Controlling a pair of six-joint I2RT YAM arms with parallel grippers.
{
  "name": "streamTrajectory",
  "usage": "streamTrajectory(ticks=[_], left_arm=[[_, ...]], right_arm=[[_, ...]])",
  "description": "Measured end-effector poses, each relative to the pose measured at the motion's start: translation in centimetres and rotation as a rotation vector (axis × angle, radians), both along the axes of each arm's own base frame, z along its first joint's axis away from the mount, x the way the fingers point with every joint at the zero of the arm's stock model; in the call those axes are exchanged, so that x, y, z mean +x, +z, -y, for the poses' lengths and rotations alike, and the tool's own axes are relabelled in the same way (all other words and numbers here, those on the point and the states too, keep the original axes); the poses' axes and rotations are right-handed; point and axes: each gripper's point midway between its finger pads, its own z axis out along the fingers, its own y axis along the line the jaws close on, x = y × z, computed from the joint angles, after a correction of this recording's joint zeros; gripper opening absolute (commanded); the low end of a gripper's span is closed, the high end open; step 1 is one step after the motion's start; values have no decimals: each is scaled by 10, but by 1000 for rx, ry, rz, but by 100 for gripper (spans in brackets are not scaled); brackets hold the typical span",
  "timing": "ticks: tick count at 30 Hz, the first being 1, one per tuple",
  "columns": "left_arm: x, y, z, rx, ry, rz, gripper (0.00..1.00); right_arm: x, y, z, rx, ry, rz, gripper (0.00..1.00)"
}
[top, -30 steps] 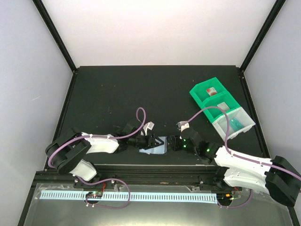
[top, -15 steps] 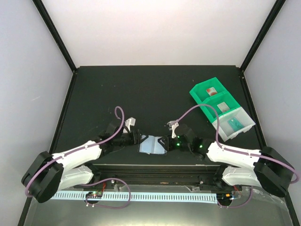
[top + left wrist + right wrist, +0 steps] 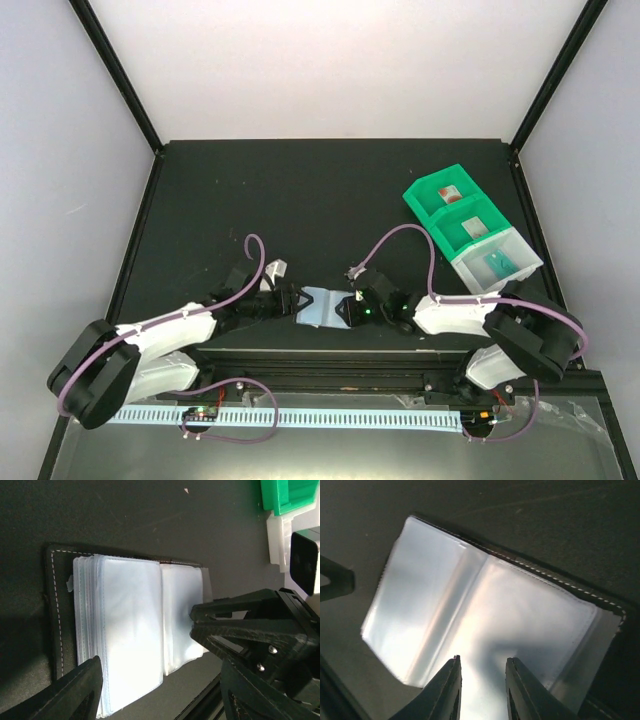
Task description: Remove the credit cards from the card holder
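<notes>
The black counter (image 3: 300, 190) carries everything. Well off to the far right of my right end effector (image 3: 484, 667) sits a row of bin trays (image 3: 420, 207), green ones and a clear one.

My left end effector (image 3: 290, 302) has its fingers spread wide apart, with nothing between them. My right end effector's fingers stand only a narrow gap apart. I see nothing clamped in that gap, though their tips appear to press on the right-hand page.

The card holder (image 3: 322, 305) lies flat and open directly between my two end effectors. Its long axis runs from one to the other, with the left one at its left end and the right one over its right end. The right looks the nearer, being practically on it.

The black cover faces down and a stack of clear sleeves (image 3: 127, 625) fans upward, pale and glossy. I can make out no card in the sleeves that show. The ones underneath are hidden.

A red card (image 3: 451, 192) lies in a green tray and a teal card (image 3: 500, 263) in the clear one. I judge the next move is paging through the sleeves.
</notes>
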Motion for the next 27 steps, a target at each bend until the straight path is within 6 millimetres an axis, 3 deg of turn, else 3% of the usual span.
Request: streamTrajectory(ticks=[10,17,27], left_arm=[[-2,2,7,-41,-35,0,67],[-5,-14,9,-21,-56,-46,67],[-2,-14,12,-26,-69,-34,67]], right_arm=[[7,-5,4,-37,12,65,27],[8,-5,4,-29,11,77,26],[8,-5,4,-22,9,83,26]])
